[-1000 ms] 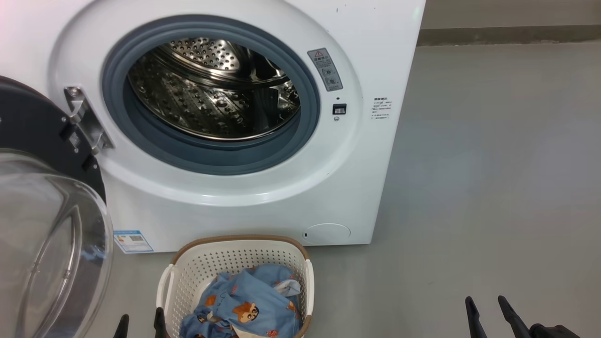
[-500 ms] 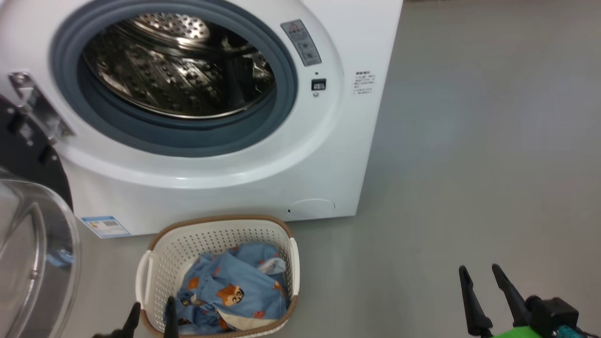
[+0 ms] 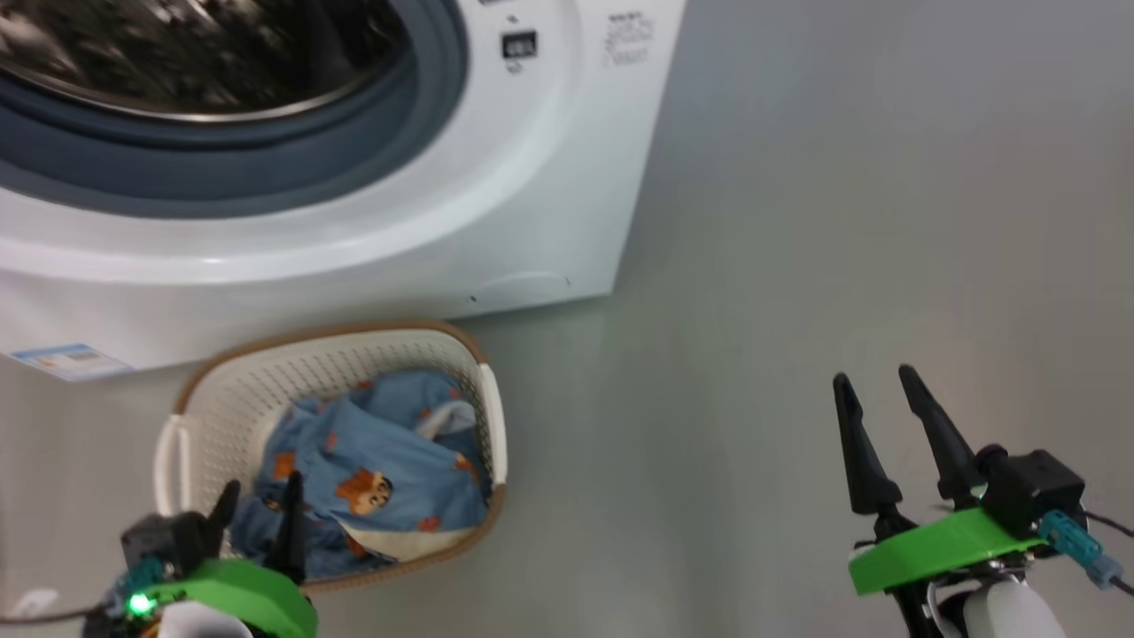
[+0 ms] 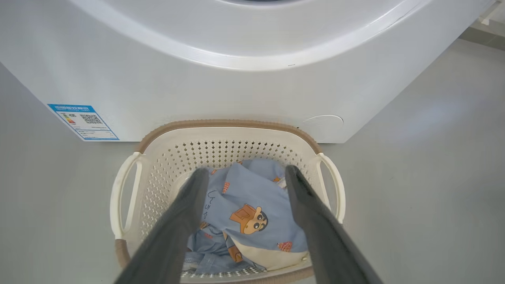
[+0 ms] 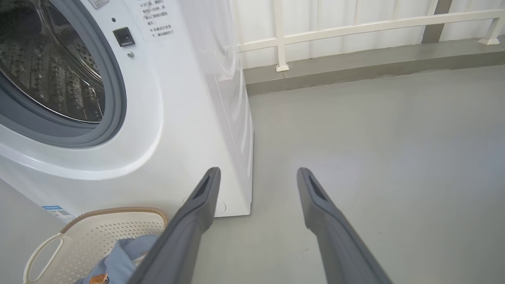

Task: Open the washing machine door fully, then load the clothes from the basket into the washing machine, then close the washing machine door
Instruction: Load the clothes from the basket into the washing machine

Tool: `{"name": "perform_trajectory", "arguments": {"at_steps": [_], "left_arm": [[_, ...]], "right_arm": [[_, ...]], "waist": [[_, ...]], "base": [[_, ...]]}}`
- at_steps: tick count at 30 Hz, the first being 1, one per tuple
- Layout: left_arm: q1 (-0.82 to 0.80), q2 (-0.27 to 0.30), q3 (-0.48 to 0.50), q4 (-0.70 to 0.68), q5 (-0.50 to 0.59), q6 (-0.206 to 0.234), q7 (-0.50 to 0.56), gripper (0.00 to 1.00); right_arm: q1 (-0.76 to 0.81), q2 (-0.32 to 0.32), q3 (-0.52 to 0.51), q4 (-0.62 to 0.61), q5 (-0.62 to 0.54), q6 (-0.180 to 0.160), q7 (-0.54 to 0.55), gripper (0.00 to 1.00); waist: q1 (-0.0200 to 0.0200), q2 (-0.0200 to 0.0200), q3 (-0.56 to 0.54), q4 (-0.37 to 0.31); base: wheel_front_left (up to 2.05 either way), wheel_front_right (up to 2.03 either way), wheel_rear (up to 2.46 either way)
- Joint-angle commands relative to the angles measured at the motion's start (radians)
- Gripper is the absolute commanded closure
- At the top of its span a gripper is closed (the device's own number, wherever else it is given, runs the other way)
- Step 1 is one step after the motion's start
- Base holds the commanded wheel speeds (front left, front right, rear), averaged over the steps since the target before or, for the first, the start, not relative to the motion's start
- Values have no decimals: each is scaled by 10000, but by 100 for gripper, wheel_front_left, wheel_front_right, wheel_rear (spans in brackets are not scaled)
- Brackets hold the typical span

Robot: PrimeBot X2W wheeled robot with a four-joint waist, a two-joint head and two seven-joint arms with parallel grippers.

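Left claw (spread wide) above the clothes.

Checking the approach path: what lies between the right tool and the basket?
Bare grey floor, nothing else, separates the right tool from the basket, as the head view shows.

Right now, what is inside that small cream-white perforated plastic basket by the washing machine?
Crumpled light blue fabric clothes printed with orange-brown cartoon figures, with a white part, lie in the basket. They cover most of its bottom, so anything beneath them is hidden.
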Motion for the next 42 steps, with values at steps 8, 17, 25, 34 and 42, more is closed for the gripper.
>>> {"name": "perform_trajectory", "arguments": {"at_steps": [8,17,25,34,42], "left_arm": [[-1766,861,-286,1559,-486,-189,476,0],[-2826,1337,-1197,2757,-1609,-201,1014,0],[-3521,1712,-1890,3520,-2349,-202,1137,0],[-4531,2186,-2906,4013,-2929,-202,1378,0],[-5406,2749,-3972,4103,-3618,-203,1711,0]], "right_arm": [[-819,-97,480,-538,374,16,-76,0],[-1237,-97,642,-748,483,16,-76,0],[-1448,-97,710,-904,442,16,-76,0],[-1669,-97,895,-1162,372,16,-76,0],[-1707,-97,838,-1404,357,16,-76,0]], "waist": [[0,0,2111,-1158],[0,0,3045,-1528],[0,0,3696,-1700],[0,0,4621,-1881],[0,0,5471,-2030]], "base": [[0,0,0],[0,0,0],[0,0,0],[0,0,0],[0,0,0]]}}
